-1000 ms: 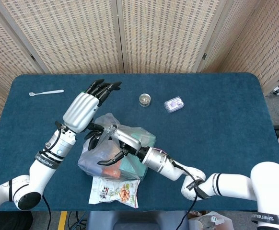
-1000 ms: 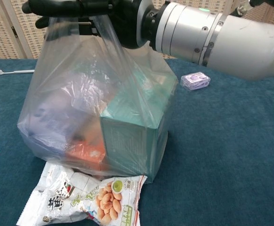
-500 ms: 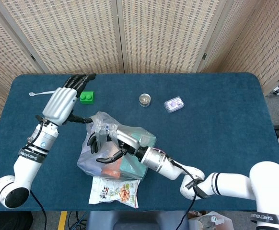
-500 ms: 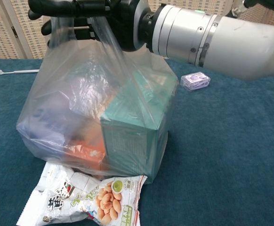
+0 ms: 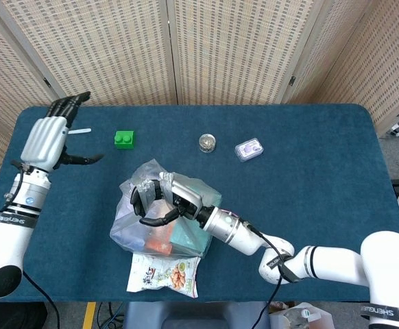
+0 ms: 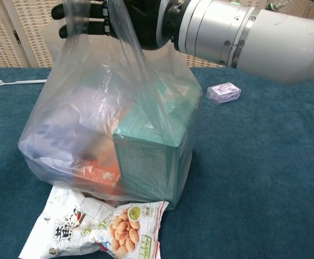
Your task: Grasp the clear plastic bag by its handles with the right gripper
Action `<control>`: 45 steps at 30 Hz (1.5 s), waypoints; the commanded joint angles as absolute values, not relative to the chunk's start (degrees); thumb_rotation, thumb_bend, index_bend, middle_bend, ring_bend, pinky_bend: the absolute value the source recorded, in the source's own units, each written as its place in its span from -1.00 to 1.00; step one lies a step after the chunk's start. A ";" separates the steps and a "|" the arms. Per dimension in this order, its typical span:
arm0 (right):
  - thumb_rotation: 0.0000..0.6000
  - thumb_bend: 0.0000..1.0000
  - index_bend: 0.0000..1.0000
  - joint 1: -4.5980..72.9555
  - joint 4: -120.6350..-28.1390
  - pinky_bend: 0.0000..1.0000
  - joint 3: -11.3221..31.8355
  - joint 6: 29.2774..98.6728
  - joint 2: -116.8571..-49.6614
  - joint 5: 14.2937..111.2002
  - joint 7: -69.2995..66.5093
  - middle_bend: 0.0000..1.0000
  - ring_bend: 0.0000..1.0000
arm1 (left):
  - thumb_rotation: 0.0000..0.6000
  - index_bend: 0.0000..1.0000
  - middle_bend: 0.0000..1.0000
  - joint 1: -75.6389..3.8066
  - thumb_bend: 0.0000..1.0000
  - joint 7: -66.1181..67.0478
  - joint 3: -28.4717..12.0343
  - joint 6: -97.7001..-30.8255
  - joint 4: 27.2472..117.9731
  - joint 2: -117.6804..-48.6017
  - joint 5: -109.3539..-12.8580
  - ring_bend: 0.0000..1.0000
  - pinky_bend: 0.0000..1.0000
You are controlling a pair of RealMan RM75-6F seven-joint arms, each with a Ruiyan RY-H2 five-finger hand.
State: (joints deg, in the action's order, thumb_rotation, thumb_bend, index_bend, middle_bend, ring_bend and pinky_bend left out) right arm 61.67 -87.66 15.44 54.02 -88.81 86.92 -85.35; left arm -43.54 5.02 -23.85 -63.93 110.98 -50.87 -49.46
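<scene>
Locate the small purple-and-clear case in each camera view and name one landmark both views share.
Head view: the small case lies on the table beyond the bag, right of centre, beside a round tin.
Chest view: the case lies right of the bag, below the right arm.
Shared landmark: the clear plastic bag.

The snack packet [image 6: 95, 228], lying at six o'clock from the clear plastic bag [image 6: 111, 116] in the chest view, carries large dark printed characters on its white left half and a small green round emblem beside the pictured nuts, but none of it resolves into readable words. The teal box [image 6: 146, 162] inside the bag shows no legible lettering. At the lower right of the head view, small grey lettering on the robot's white arm link [image 5: 389, 312] is too small to read.
</scene>
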 commanded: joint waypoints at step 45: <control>1.00 -0.26 0.31 61.81 -94.06 0.55 28.14 44.52 -82.83 75.38 -108.10 0.36 0.36 | 1.00 -0.85 -0.79 -24.98 -1.00 10.92 -13.12 -79.44 110.97 -48.07 -73.54 -0.88 -0.91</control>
